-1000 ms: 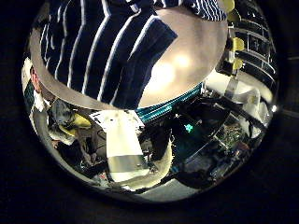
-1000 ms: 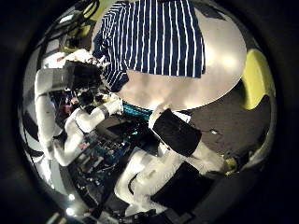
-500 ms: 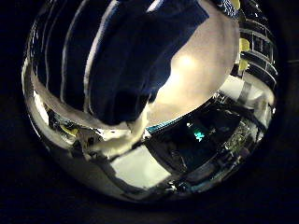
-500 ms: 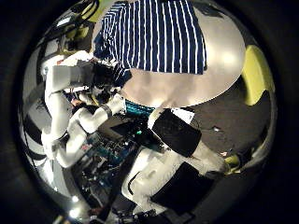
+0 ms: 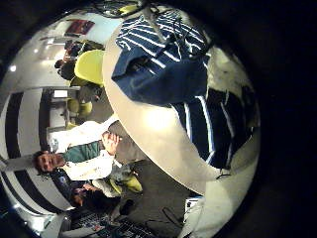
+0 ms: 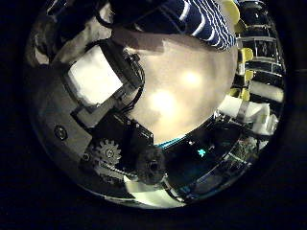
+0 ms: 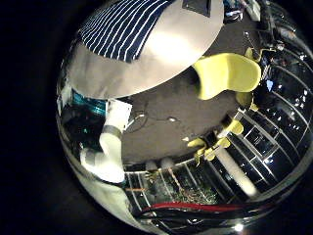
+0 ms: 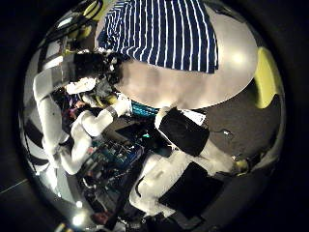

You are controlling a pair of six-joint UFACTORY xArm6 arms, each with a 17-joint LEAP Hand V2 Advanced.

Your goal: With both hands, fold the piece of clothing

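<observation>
A dark shirt with pale stripes [image 8: 164,34] lies spread on a round pale table [image 8: 183,87]. In the right thumb side palm view my left hand [image 8: 92,70] is at the shirt's near corner, at the table's edge. Its own fingers [image 6: 101,105] curl into the left thumb side palm view, meeting the cloth [image 6: 192,19]. One part of the shirt [image 5: 149,64] lies doubled over the rest [image 5: 213,124]. My right hand [image 8: 179,133] is away from the shirt [image 7: 122,29], its fingers out of sight.
A yellow chair [image 7: 230,70] stands on the floor beside the table [image 7: 166,49]; the same chair [image 5: 89,67] shows past the table's rim [image 5: 139,129]. Equipment and a teal-lit unit [image 6: 197,151] stand below the table's edge.
My left hand has come down onto the shirt's corner, and its fingers have curled in on the cloth. That corner now looks bunched. The right hand has hardly moved.
</observation>
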